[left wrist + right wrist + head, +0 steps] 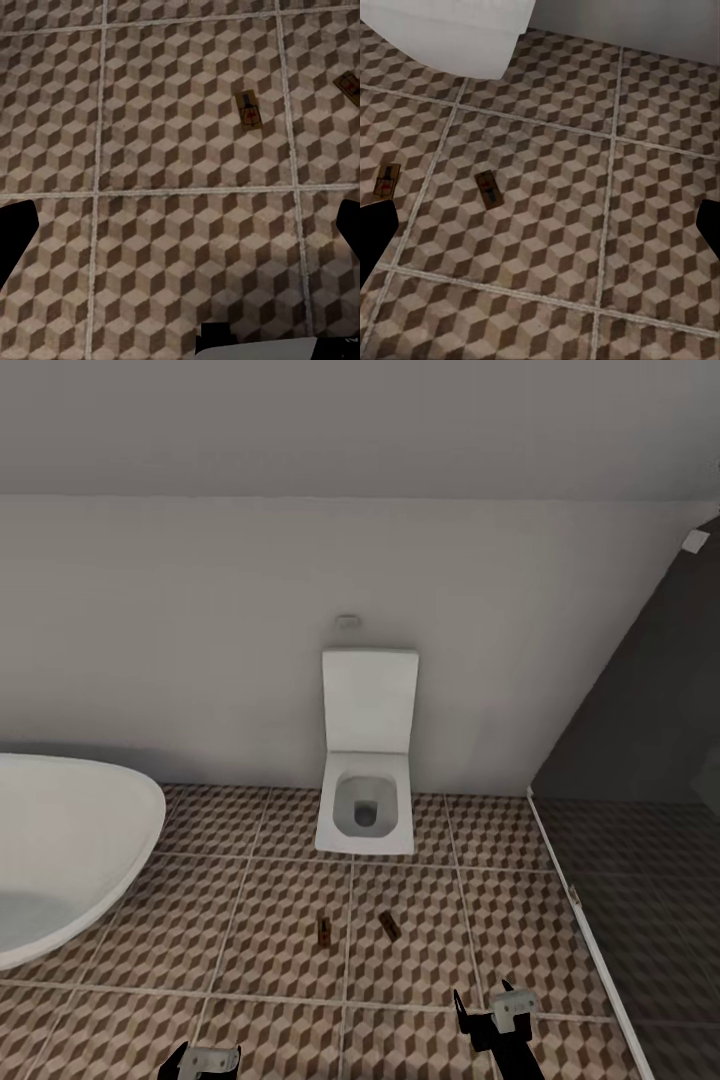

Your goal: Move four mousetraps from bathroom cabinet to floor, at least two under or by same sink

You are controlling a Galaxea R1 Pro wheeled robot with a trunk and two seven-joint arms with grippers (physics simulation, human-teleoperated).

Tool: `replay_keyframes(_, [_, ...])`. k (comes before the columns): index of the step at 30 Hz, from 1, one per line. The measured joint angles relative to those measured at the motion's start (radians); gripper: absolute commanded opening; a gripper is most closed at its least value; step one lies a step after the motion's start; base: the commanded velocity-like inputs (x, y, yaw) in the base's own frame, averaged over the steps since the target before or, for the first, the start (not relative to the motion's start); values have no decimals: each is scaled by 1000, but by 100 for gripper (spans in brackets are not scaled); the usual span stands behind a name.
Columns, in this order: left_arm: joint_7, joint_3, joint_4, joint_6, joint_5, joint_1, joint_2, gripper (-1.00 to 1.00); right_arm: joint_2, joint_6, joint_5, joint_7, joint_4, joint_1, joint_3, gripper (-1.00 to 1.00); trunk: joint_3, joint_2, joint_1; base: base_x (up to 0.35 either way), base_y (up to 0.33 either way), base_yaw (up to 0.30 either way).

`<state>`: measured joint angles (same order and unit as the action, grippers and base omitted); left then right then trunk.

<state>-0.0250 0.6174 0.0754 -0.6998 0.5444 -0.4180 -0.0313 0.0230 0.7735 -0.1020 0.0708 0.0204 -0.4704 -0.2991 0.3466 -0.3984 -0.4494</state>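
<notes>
Mousetraps: two lie flat on the bathroom floor (250,930), one (323,931) and another (389,926) near it, at 6 o'clock from the toilet (367,800). Left gripper (205,1062) and right gripper (505,1015) spread wide, empty. No sink visible. Recommended: fetch remaining traps from the cabinet, release each low and flat, beside the sink.

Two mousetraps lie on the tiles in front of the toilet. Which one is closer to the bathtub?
The left mousetrap, lying just left of the grout line; the other mousetrap lies right of that line, farther from the bathtub.
</notes>
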Motion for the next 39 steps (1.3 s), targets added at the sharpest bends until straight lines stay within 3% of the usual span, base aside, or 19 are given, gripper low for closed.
replay_keyframes(39, [-1,0,0,0,0,2,0,100,0,-2,0,0,0,0,0,100,-63,0,0,0,0,0])
